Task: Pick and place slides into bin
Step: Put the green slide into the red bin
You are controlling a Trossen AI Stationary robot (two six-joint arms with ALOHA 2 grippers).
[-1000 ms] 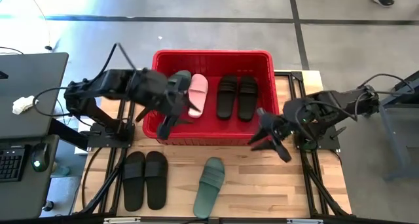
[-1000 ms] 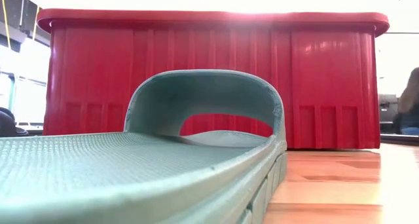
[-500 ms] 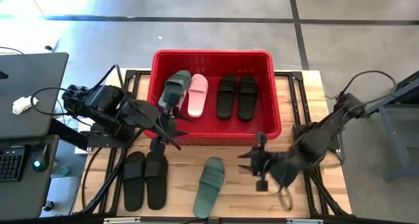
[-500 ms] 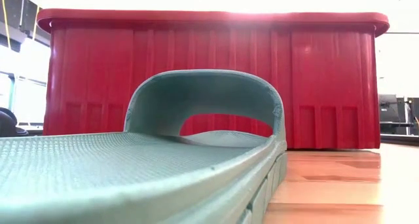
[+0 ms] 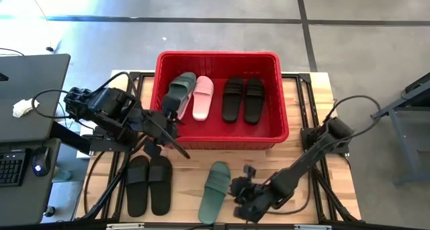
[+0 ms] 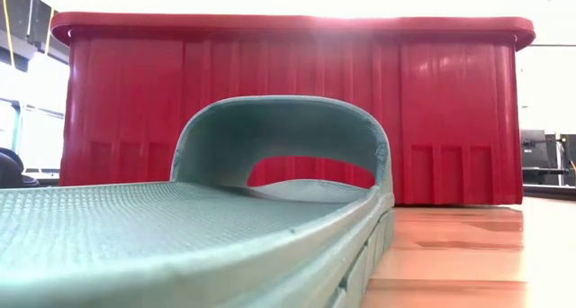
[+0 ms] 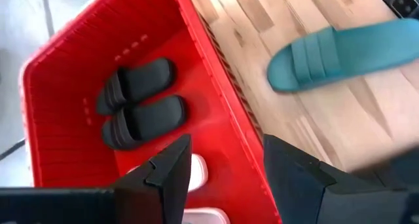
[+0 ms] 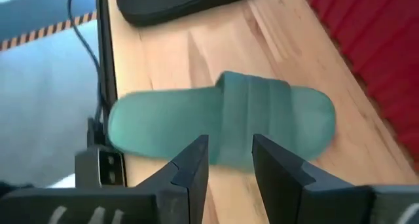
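Observation:
The red bin [image 5: 218,55] holds a green slide [image 5: 180,89], a pink pair [image 5: 202,97] and a black pair [image 5: 243,99]. On the table lie another black pair [image 5: 148,184] and a second green slide [image 5: 215,189], sole down, which also fills the low view [image 6: 270,209]. My right gripper [image 5: 238,200] [image 8: 229,164] hovers open just right of that green slide [image 8: 222,119], pointing at its strap. My left gripper [image 5: 172,141] [image 7: 226,178] stands open above the bin's near left corner, with nothing between its fingers.
The bin's near wall [image 7: 222,99] runs under my left gripper. Wooden table [image 5: 269,159] lies between the bin and the near edge. A dark desk with a mouse and keyboard [image 5: 27,122] stands beyond the table's left edge.
My right gripper has swept down from the bin's near right corner toward the table's near edge and leftward to the green slide on the table, rolling as it went. My left arm has drawn back from over the bin toward the left, its gripper now over the bin's near left corner.

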